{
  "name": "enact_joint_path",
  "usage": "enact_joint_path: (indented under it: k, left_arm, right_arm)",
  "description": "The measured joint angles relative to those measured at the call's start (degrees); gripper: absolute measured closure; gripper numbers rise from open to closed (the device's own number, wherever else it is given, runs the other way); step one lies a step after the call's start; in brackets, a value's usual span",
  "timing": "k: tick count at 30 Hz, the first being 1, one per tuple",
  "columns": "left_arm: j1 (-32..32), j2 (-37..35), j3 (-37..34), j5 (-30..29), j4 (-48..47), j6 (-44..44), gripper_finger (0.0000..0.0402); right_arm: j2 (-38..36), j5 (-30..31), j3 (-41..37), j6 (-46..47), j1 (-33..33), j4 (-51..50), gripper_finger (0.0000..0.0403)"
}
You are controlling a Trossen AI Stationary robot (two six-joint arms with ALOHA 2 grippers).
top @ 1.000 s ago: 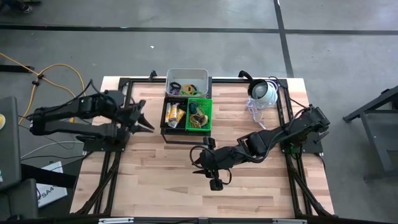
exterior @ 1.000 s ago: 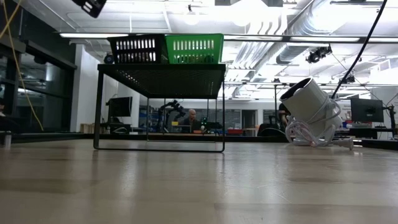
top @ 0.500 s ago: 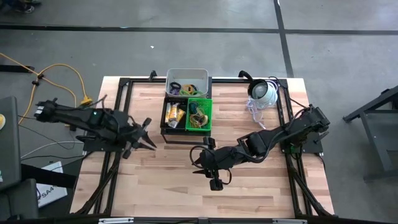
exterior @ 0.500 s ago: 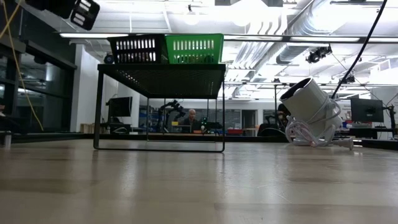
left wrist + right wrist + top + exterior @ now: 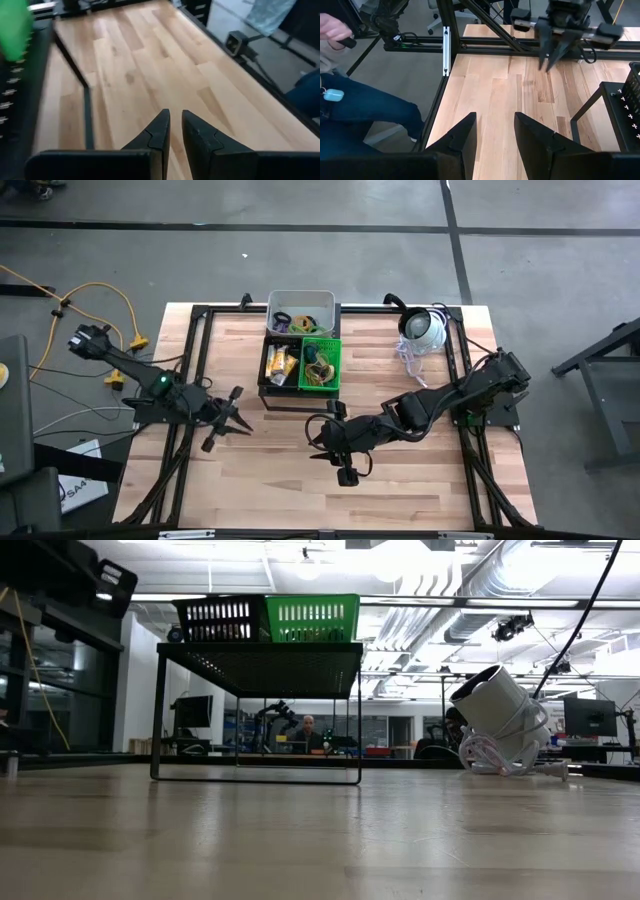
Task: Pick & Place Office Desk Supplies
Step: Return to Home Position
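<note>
The office desk supplies lie in three bins at the table's far middle. Coloured loops fill the white bin (image 5: 300, 311), yellow packets the black bin (image 5: 280, 364), and bands the green bin (image 5: 322, 365). In the low view the black and green bins (image 5: 268, 618) sit on a black wire stand (image 5: 258, 710). My left gripper (image 5: 238, 423) (image 5: 174, 114) hovers over bare wood, left of and nearer than the bins. It is open by a narrow gap, with nothing in it. My right gripper (image 5: 318, 444) (image 5: 495, 120) hangs open and empty near the table's middle.
A white dome device (image 5: 422, 328) (image 5: 497, 710) with a coiled cable lies at the far right. Black frame rails (image 5: 190, 380) run along both table sides. Beyond the table's left edge, the right wrist view shows a person's legs (image 5: 355, 112) and hand (image 5: 332, 30). Bare wood (image 5: 270, 480) lies between the grippers and the near edge.
My left gripper has swung away from the bins toward the table's near edge and has sunk lower. Its arm still reaches in from the left edge. The gap between its fingers looks the same.
</note>
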Motion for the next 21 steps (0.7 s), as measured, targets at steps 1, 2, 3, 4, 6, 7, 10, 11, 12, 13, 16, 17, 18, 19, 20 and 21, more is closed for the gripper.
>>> enact_joint_path:
  k: [1,2,3,4,6,7,10,11,12,13,16,17,18,19,20,21]
  left_arm:
    - [-0.65,0.00,-1.13,-0.02,1.66,0.05,0.0358]
    - [-1.02,-0.01,-2.49,0.03,3.94,0.05,0.0358]
    - [-1.20,-0.16,-3.82,0.08,5.88,0.05,0.0358]
    - [-1.22,-0.53,-5.19,0.30,7.42,0.05,0.0358]
    - [-1.00,-1.50,-7.42,0.55,9.75,0.07,0.0358]
    - [-0.73,-2.23,-8.26,0.57,10.18,0.39,0.0358]
    - [0.64,-4.56,-10.06,0.62,10.46,1.31,0.0358]
    - [1.18,-5.42,-10.66,0.62,10.51,1.36,0.0358]
    - [1.76,-6.27,-11.29,0.64,10.51,1.41,0.0358]
    - [2.40,-7.16,-11.92,0.96,10.47,1.40,0.0358]
    - [4.28,-9.48,-14.02,2.96,10.74,1.36,0.0358]
    - [4.86,-10.07,-14.81,3.69,11.21,1.33,0.0358]
    - [5.30,-10.58,-15.57,4.60,11.87,1.12,0.0358]
    - [5.64,-10.99,-16.19,5.31,12.52,1.12,0.0358]
    - [5.92,-11.35,-16.77,5.93,13.30,1.08,0.0358]
    - [6.16,-11.59,-17.23,6.21,14.03,1.08,0.0358]
  right_arm:
    - [0.00,0.02,0.00,0.00,-0.02,0.00,0.0283]
    - [0.00,0.00,0.02,0.00,-0.02,0.00,0.0283]
    - [0.00,0.00,0.00,0.00,-0.01,0.00,0.0283]
    - [0.00,0.01,0.00,0.00,0.00,0.00,0.0283]
    - [0.00,0.00,0.00,0.00,0.00,0.00,0.0283]
    - [0.00,0.00,0.00,0.00,0.00,0.02,0.0283]
    - [0.00,0.00,0.01,0.00,-0.01,0.00,0.0283]
    - [0.00,0.00,0.00,0.00,-0.02,0.00,0.0283]
    - [0.00,0.00,0.00,0.00,-0.02,0.00,0.0283]
    - [0.00,0.00,0.00,0.00,-0.01,0.01,0.0283]
    - [0.02,0.02,0.00,0.00,0.00,0.00,0.0283]
    - [0.00,0.00,0.00,0.00,-0.02,0.00,0.0283]
    - [0.00,0.01,0.00,0.00,-0.02,0.00,0.0283]
    - [0.00,0.01,0.00,0.00,-0.02,0.00,0.0283]
    - [0.00,0.00,0.00,0.00,-0.02,0.00,0.0283]
    - [0.00,0.00,0.00,0.00,-0.02,0.00,0.0283]
